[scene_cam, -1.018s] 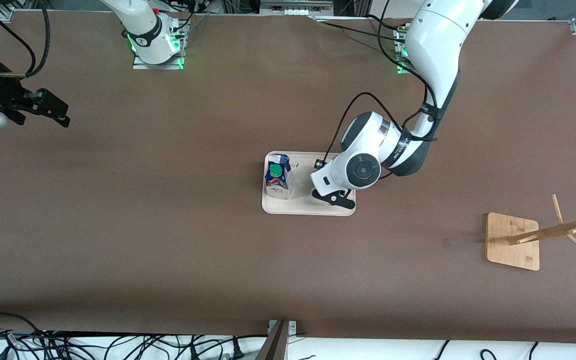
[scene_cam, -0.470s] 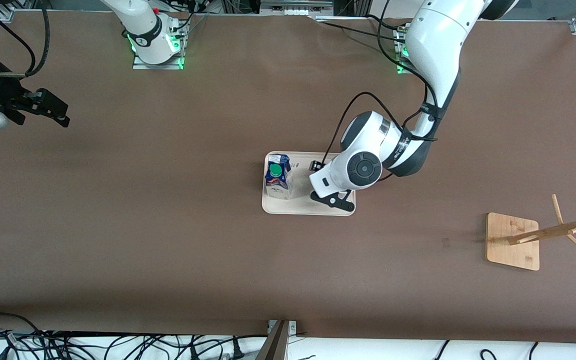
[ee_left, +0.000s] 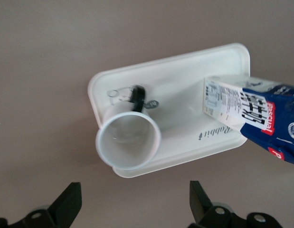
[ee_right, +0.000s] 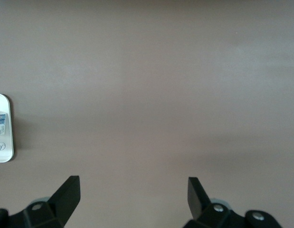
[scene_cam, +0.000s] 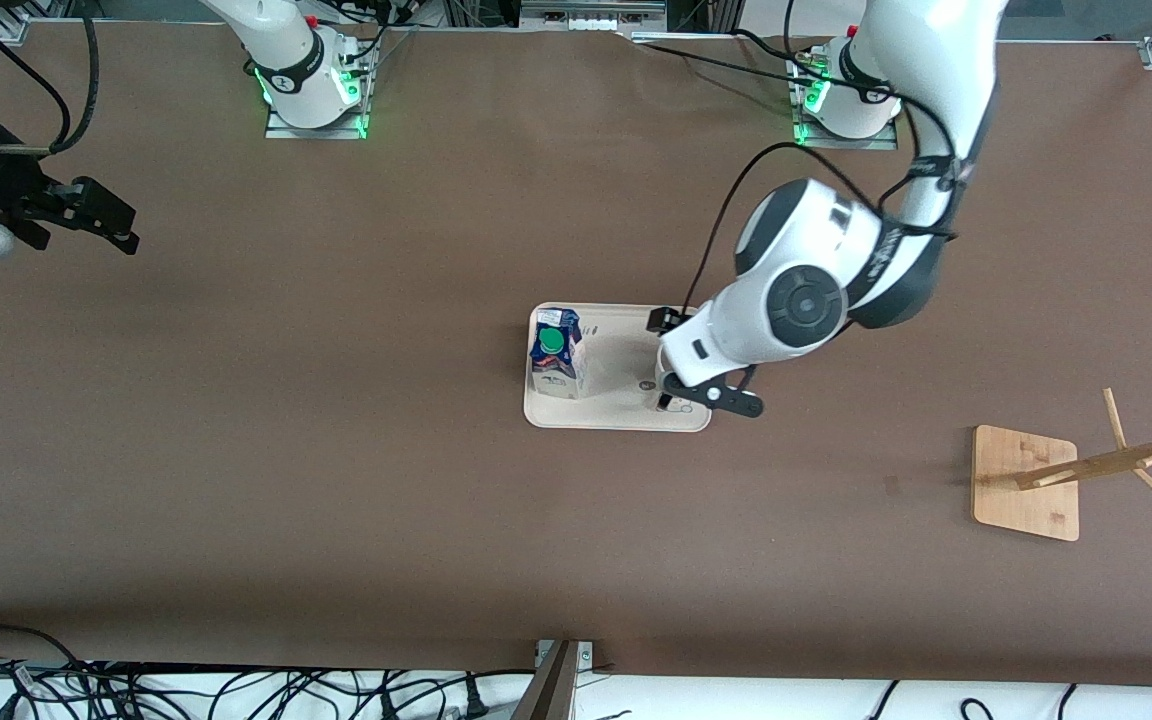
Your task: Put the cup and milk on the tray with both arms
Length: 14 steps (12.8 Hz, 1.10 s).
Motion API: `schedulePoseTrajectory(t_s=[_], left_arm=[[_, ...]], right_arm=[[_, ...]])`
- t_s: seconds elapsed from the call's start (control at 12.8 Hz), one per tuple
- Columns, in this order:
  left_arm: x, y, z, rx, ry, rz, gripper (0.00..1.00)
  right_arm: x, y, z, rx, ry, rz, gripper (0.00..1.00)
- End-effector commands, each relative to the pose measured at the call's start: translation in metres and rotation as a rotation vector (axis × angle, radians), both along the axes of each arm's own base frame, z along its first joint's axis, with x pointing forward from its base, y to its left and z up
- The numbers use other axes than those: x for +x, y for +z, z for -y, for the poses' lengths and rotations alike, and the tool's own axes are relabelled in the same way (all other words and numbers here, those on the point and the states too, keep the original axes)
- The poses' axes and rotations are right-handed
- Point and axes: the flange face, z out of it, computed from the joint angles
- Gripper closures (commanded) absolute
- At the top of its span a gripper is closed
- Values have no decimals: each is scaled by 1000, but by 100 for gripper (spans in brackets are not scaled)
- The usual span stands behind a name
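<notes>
A wide brown table fills the scene, with cables along its near edge and a wooden rack standing toward the left arm's end.

Near the middle sits the tray, cream-white with rounded corners and a script word printed in one corner. The milk stands upright on the tray's end toward the right arm, a blue and white carton with red accents and a green screw cap. The cup stands upright on the tray's other end, white and empty, its black handle showing in the left wrist view; from the front it is mostly hidden under the left arm.

The left gripper hangs over the tray's edge at the cup end, its jaws spread wide and holding nothing; in its wrist view the cup sits clear of both fingertips. The right gripper waits over bare table near the right arm's end, jaws also wide and empty.

Both things appear to rest on the tray, so the placing looks done and the step in hand is the left arm's release and retreat. The next move calls for a clean lift up and away from the cup, without the fingers brushing its rim or handle, since a nudge could tip it or slide it off the tray's edge.
</notes>
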Motion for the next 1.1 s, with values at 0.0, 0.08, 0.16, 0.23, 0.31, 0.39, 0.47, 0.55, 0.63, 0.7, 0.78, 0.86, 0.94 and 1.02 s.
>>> schedulePoseTrajectory(t_s=[0.0, 0.08, 0.16, 0.23, 0.31, 0.39, 0.47, 0.55, 0.63, 0.7, 0.78, 0.86, 0.94, 1.02], left_arm=[[0, 61, -74, 22, 75, 47, 0], [0, 72, -100, 46, 102, 37, 0], [1, 80, -134, 61, 131, -11, 0], [0, 93, -161, 70, 162, -50, 0], [0, 103, -186, 79, 194, -83, 0], [3, 112, -208, 100, 220, -69, 0], [6, 130, -229, 138, 237, -21, 0], [10, 144, -238, 177, 239, 22, 0], [13, 161, -244, 218, 241, 71, 0], [15, 173, -249, 245, 255, 103, 0], [15, 178, -267, 251, 285, 108, 0], [16, 179, -282, 243, 306, 108, 0], [19, 175, -302, 242, 329, 103, 0], [21, 174, -310, 216, 347, 104, 0]], right_arm=[[-1, 6, -1, 15, -4, 2, 0], [-1, 6, 0, 15, -6, 2, 0], [0, 6, 0, 15, -6, 2, 0], [-1, 7, -1, 15, -4, 4, 0], [-1, 7, -1, 15, -4, 4, 0], [0, 6, 0, 15, -6, 3, 0], [-1, 7, -1, 15, -4, 4, 0], [-1, 7, 0, 15, -6, 4, 0], [-1, 7, -1, 15, -4, 4, 0], [-1, 7, -1, 15, -4, 4, 0], [-1, 7, -1, 15, -4, 4, 0], [-1, 7, 0, 15, -6, 4, 0], [-1, 7, -1, 15, -4, 4, 0], [-1, 7, -1, 15, -4, 4, 0]])
